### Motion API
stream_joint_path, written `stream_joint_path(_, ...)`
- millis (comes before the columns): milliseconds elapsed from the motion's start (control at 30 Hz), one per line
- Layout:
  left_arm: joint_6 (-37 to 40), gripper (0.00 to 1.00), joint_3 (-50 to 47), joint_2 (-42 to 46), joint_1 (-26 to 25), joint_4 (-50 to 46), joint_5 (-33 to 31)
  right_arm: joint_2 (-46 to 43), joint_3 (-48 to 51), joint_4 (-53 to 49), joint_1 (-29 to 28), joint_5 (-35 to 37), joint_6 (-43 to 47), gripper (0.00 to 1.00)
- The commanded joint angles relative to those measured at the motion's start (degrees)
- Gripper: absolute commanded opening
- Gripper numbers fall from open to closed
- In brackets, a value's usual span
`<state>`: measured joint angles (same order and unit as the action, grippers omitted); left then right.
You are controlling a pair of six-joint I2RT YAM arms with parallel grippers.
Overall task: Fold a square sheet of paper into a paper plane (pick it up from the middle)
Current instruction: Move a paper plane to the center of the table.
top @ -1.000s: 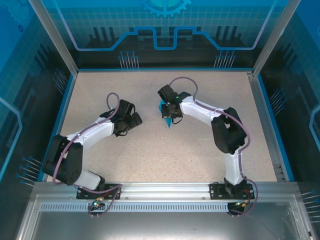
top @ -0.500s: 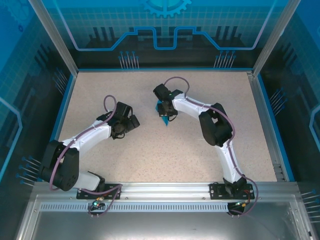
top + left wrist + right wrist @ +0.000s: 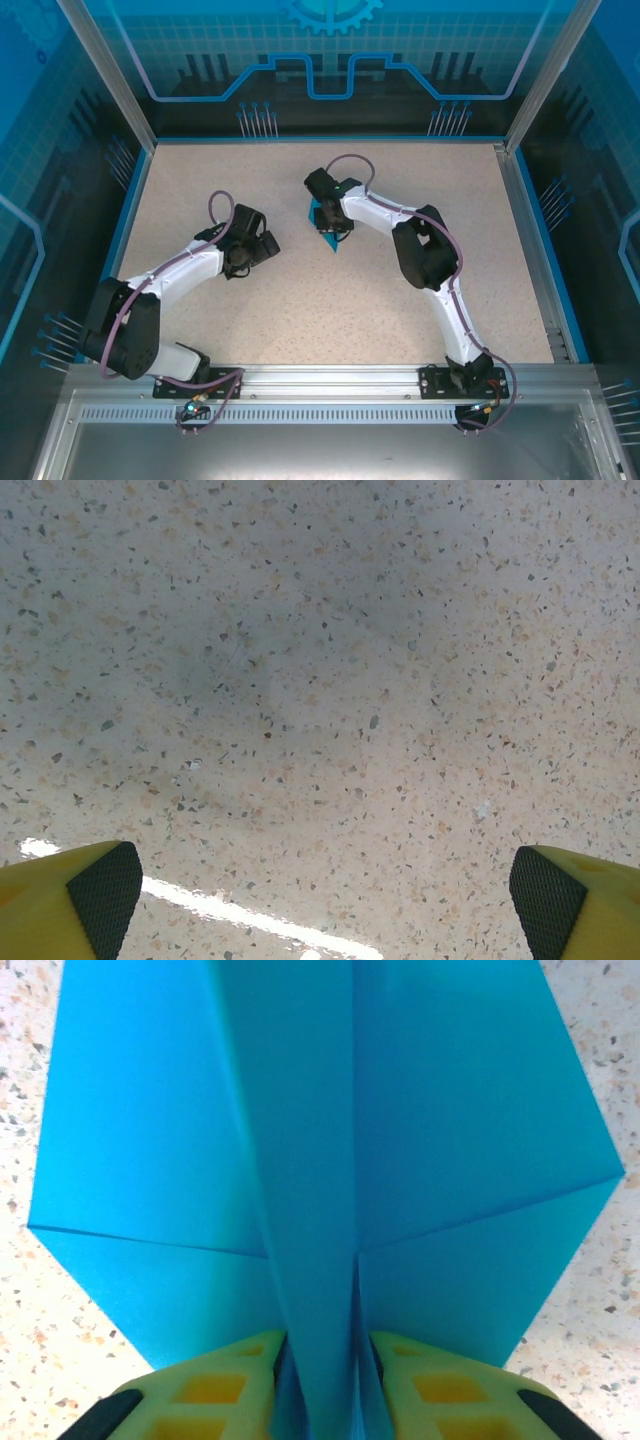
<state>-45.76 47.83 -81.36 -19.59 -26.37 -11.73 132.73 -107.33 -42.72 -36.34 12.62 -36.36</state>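
- Right pincer (image 3: 325,1385) sits narrow around the plane (image 3: 420,1110), at its middle fold; can't tell if it's actually pinching.
- Left pincer (image 3: 325,890) is wide, hovering over speckled bench (image 3: 320,660).

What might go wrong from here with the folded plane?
1. The right gripper straddles the raised centre fold of the paper plane; pulling away may snag it, dragging the plane or loosening the crease.
2. The left gripper hangs open over the table, apart from the paper, so nothing would pin the plane if it slides.
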Motion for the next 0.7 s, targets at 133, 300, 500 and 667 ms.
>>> stream_joint_path(133, 2.9, 0.99, 3.7, 0.6, 0.6, -3.3, 0.1, -9.5, -1.8, -4.3, 0.1, -1.9, 0.2, 0.46)
stream_joint_path(300, 4.7, 0.98, 7.4, 1.9, 0.7, -5.9, -3.0, -18.5, 0.6, -4.4, 0.6, 1.8, 0.2, 0.69)
stream_joint_path(500, 12.0, 0.99, 7.9, 6.2, 1.2, -1.7, -10.2, -31.3, 10.8, 1.0, 3.0, 14.5, 4.4, 0.95)
stream_joint_path(667, 16.4, 0.98, 2.0, 11.5, 4.7, 8.3, -15.2, -41.3, 22.1, 7.0, 7.9, 22.3, 11.0, 0.99)
